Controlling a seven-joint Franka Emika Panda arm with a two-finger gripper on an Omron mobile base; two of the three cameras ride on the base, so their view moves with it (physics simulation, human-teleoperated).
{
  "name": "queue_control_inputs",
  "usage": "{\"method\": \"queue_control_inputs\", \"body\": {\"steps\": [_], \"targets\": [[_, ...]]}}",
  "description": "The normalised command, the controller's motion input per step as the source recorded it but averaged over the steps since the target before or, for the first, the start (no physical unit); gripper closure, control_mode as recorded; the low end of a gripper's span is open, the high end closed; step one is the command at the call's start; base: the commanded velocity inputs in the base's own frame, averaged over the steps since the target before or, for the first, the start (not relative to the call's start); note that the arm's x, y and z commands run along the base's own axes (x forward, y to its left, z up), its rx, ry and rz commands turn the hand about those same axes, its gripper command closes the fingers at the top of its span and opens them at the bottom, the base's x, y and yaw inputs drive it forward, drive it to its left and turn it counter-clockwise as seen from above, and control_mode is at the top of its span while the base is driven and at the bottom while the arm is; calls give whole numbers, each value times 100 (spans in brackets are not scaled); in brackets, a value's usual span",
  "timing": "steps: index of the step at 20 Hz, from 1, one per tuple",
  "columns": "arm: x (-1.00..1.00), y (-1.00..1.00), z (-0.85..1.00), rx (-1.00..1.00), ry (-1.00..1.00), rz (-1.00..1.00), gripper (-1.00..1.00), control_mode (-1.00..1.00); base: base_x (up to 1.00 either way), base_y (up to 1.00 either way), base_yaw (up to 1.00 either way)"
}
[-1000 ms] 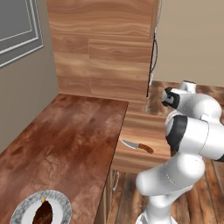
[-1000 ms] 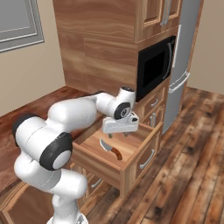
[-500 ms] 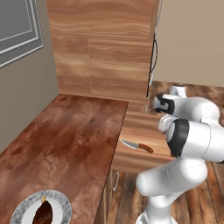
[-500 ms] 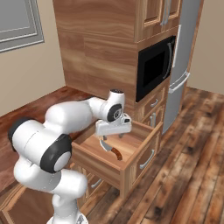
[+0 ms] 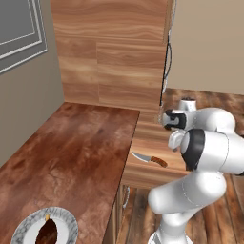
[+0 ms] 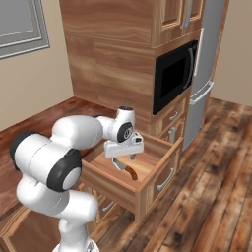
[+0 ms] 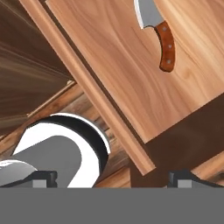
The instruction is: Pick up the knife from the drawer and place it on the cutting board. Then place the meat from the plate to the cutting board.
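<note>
On reddish counter (image 5: 71, 157), plate (image 5: 28, 228), wooden floor (image 6: 206, 197)

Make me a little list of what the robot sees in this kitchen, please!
drawer: pulled open, light wood
knife: lying flat on the drawer floor, brown handle, untouched
gripper: open, empty, above the drawer, off to one side of the knife
plate: on the counter, near its front edge
meat: dark lump on the plate
microwave: black, built into the cabinets beyond the drawer
</note>
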Motion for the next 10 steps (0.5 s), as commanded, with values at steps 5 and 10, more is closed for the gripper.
{"method": "queue_control_inputs", "body": {"steps": [5, 10], "targets": [[9, 0, -29, 0, 0, 5, -100, -100, 0, 0, 0], [10, 0, -30, 0, 0, 9, -100, -100, 0, 0, 0]]}}
